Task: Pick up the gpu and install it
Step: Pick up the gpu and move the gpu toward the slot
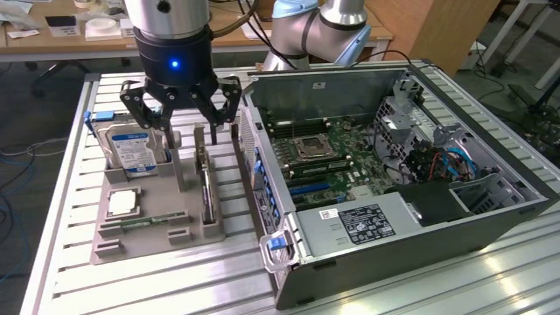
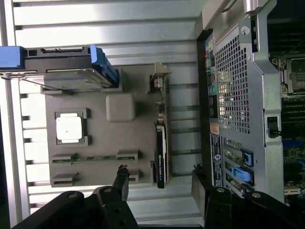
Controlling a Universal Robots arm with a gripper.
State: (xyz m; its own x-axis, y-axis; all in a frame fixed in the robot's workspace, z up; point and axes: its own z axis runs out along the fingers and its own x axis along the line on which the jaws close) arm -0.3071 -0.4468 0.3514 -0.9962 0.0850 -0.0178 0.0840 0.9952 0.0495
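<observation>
Exterior view: gripper (image 1: 182, 121) hangs over the grey tray (image 1: 144, 246) on the slatted table (image 1: 131, 289), jaws spread wide, nothing held and no contact with anything that I can make out. The gpu (image 1: 204, 187) stands on edge in a slot along the side of the tray nearest the computer case (image 1: 394, 216), close to the case wall but apart from it. Only its thin black edge shows; the face is turned away, and its far end runs up behind the fingers (image 1: 227, 98), so the end bracket cannot be made out from here. A hard drive (image 1: 131, 149) stands upright at the tray's far corner toward the exterior view's left, its top partly covered by one finger. A processor chip (image 1: 122, 202) lies flat in its pocket and a memory stick (image 1: 149, 221) stands on edge in its holders. The case lies on its side with the cover off, board and cables showing; the card slots on the board can be told apart. The arm (image 1: 315, 26) behind is cut off by the frame. Wrist view: the gripper (image 2: 160, 175) appears as two black fingers (image 2: 121, 179) with a wide gap, their bases cut off at the frame edge. The gpu (image 2: 161, 155) lies in line with that gap, its near end level with the tips; whether the tips are above it or beside it, cannot tell. A pale metal piece sits at the card's other end, blurred.
</observation>
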